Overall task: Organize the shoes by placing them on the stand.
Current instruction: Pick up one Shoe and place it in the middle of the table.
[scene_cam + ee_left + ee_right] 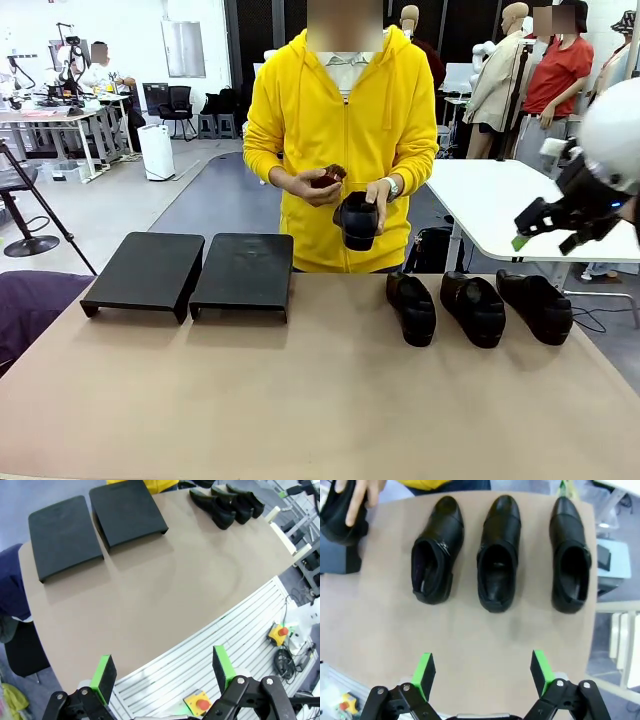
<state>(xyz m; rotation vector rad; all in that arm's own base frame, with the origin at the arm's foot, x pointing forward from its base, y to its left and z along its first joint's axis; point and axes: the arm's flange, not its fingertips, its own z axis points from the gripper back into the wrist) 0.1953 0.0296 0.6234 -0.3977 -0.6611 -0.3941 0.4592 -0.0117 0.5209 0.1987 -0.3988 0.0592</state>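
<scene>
Table (320, 400): tan top.
Stand (243, 268): two black sections, placed side by side at far left.
Shoes (473, 306): three, laid in a row at far right.

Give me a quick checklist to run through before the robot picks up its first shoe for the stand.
1. Is the right claw open and empty: ok, jaws wide, nothing between them.
2. Is the left claw open and empty: ok.
3. Are the tops of the low matte-black two-section stand free: ok, no shoe on either section.
4. Are the three glossy black leather slip-on shoes upright and apart on the tan table: ok.
5. Is the fourth shoe on the table: not ok, the person's hand holds it above the far edge.
</scene>
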